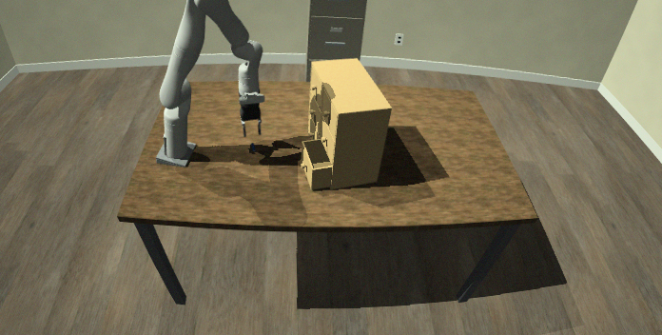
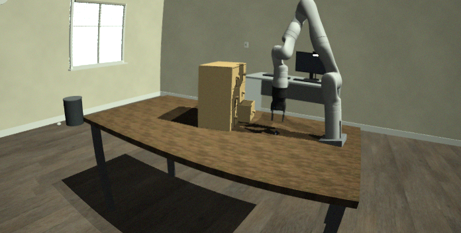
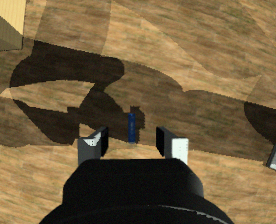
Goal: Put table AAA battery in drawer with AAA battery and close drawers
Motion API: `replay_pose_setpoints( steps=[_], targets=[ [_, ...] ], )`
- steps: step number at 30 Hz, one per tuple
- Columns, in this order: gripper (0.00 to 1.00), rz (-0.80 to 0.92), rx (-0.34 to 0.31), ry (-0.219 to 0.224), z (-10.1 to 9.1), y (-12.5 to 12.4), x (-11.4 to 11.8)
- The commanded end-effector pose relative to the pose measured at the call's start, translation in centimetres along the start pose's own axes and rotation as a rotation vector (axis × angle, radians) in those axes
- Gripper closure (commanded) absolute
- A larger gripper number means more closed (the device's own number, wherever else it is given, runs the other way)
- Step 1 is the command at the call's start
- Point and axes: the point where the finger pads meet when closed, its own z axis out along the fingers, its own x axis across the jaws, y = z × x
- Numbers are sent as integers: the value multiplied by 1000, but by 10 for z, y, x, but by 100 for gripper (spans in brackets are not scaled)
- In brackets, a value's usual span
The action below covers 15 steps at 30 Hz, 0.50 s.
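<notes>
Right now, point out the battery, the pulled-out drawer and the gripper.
battery [image 3: 132, 128]: wrist view, middle of its blue side
pulled-out drawer [image 1: 321, 179] [image 2: 244, 112]: top and exterior views, side wall
gripper [image 1: 252, 128] [image 2: 277, 116] [image 3: 132, 137]: all views, between fingertips

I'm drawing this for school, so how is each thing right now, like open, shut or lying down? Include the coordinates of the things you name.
Claw [image 1: 252, 134] [image 2: 277, 120] [image 3: 132, 137]: open, above the table, holding nothing.
Blue battery [image 1: 252, 147] [image 2: 277, 132] [image 3: 132, 128]: lying on the table.
Chest [image 1: 360, 147] [image 2: 214, 97] [image 3: 4, 22]: standing upright.
Bottom drawer on one side [image 1: 321, 178] [image 2: 245, 112]: pulled out.
Window [image 2: 99, 26]: can't tell.
</notes>
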Motion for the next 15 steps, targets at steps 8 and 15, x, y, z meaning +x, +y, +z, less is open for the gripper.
replay_pose_setpoints(
  steps=[8,15],
  targets=[
    [0,-1,0,0,0,0,0],
    [46,-1,0,0,0,0,0]
  ],
)
